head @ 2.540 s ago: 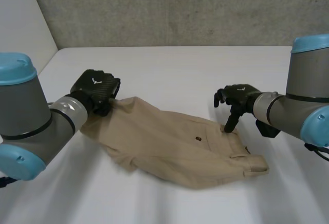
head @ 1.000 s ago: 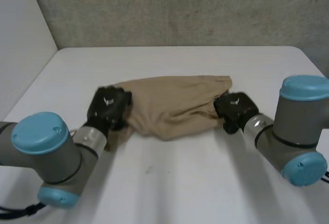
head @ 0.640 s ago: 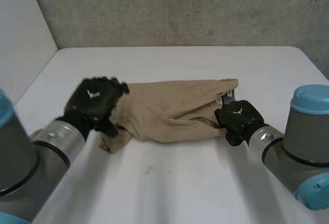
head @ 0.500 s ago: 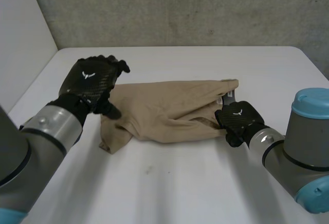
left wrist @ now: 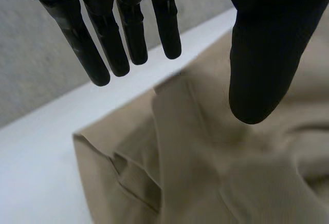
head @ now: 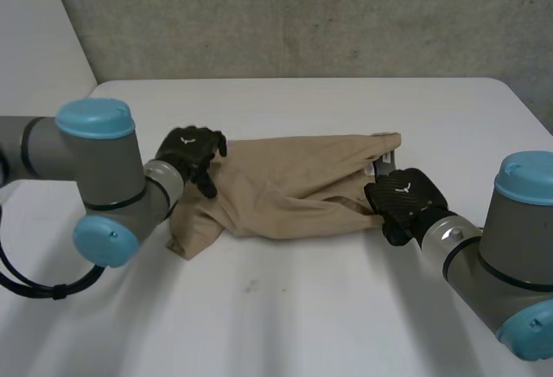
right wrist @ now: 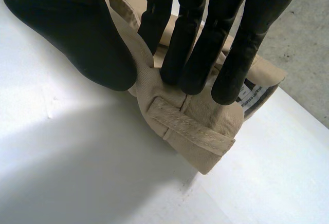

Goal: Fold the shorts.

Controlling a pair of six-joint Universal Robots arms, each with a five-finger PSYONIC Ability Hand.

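Shorts (head: 294, 182) lie bunched mid-frame on the tabletop (head: 285, 316). The right wrist view reveals the right hand (head: 402, 202) pinching their waistband (right wrist: 193, 126); the left hand (head: 192, 150), released, seemingly hovers over their left end.

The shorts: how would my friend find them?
On the white table, between the two black hands, lie the shorts. The right hand pinches one end and the left hand hangs open over the other. They are the only soft, tan thing.
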